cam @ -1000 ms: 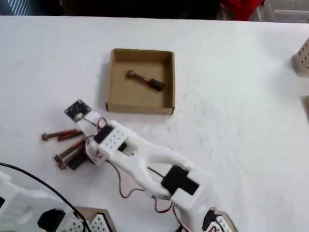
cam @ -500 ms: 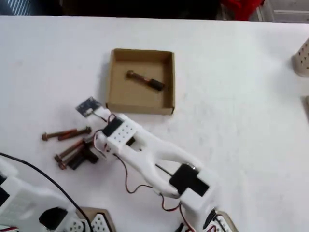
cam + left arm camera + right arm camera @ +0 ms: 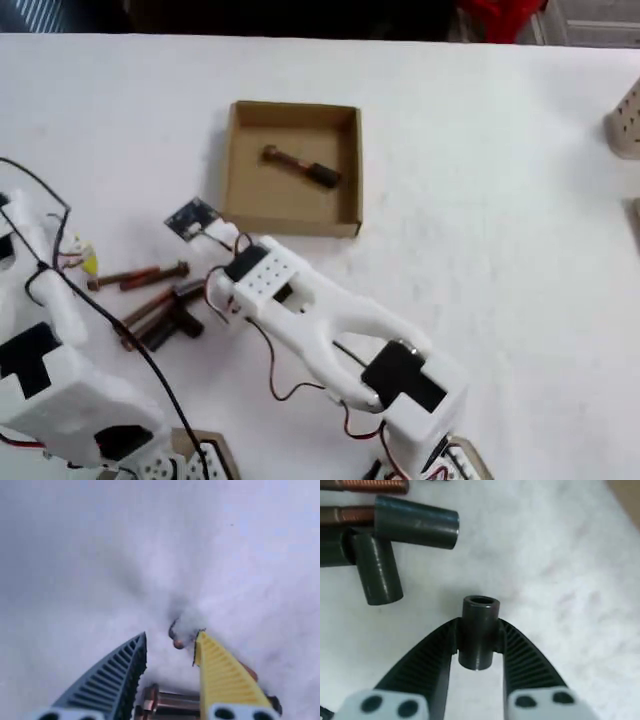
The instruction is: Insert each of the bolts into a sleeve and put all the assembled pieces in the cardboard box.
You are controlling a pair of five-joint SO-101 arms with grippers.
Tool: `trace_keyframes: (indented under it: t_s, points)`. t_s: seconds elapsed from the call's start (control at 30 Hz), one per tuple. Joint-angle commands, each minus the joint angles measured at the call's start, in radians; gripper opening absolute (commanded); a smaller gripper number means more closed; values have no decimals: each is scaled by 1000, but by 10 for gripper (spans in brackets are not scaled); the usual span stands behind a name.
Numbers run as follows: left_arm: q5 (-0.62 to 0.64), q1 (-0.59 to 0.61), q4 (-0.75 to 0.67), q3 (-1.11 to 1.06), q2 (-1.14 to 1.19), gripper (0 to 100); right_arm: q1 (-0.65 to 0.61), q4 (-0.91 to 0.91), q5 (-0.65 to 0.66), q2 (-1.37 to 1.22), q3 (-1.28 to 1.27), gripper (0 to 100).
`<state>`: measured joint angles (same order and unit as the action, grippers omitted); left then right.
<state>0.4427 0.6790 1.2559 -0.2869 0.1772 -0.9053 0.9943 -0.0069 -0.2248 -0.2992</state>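
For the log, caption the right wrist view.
Right gripper clamps a black sleeve; three more sleeves and bolts lie nearby.

White table (image 3: 480,150) under even light, dark strip (image 3: 300,15) beyond its far edge, 1 red object (image 3: 500,15) at the back right, pale perforated object (image 3: 627,122) standing at the table's right edge

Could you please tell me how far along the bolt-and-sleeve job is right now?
Done: one assembled piece lies in the cardboard box. In hand: the right tool grips a sleeve, and the left tool hangs open over a bolt. Left: several loose bolts and more sleeves lie on the table, unassembled and unboxed.
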Motion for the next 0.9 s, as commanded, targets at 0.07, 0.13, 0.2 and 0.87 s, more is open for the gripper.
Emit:
trace_keyframes:
  t_s: [0.07,0.13,0.2,0.87]
  points:
    - [71,-76,12,3,-58,202,10,-8,49,61,2,19]
    - [80,-85,34,-3,-120,202,10,-8,60,61,2,19]
    - [97,-99,63,-23,-186,202,10,-8,61,61,2,19]
    - [75,-88,-172,-137,42,203,5,-10,66,61,-14,19]
